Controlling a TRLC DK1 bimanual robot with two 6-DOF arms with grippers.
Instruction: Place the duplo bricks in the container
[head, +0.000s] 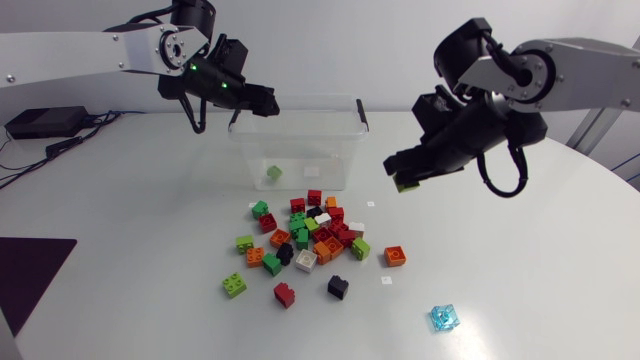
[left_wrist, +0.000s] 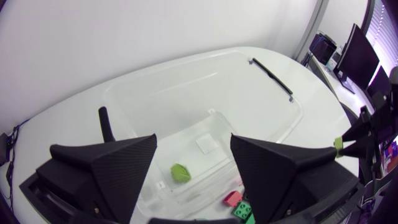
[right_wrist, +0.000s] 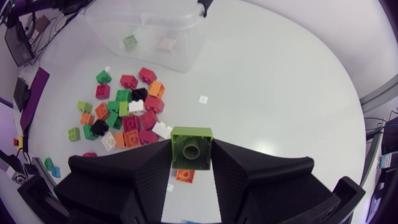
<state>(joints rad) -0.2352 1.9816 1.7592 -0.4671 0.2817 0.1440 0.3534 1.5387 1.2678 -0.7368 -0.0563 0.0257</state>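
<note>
On the white table (head: 520, 290) I have both arms up off the surface. Left arm (head: 90, 50) comes in from the left side, and the left gripper (left_wrist: 193, 140) hangs over the left end of the container (head: 320, 150) with its fingers spread wide and nothing between them. Right arm (head: 575, 75) comes in from the right. The right gripper (head: 406, 176) is in the air off the container's right end, apart from it, pinching a green brick (right_wrist: 191, 148) from two sides with its hollow underside facing the wrist camera. The container is a clear plastic tub with black clips at both ends, standing at the far middle of the table. One pale green brick (head: 273, 172) lies on its floor. Just in front of the tub is the pile of bricks (head: 310, 235): red, green, orange, black and white, tight in the middle and looser at the near edge. An orange brick (head: 395, 255) lies just right of the pile. A clear blue brick (head: 444, 318) lies well apart, toward the near right.
</note>
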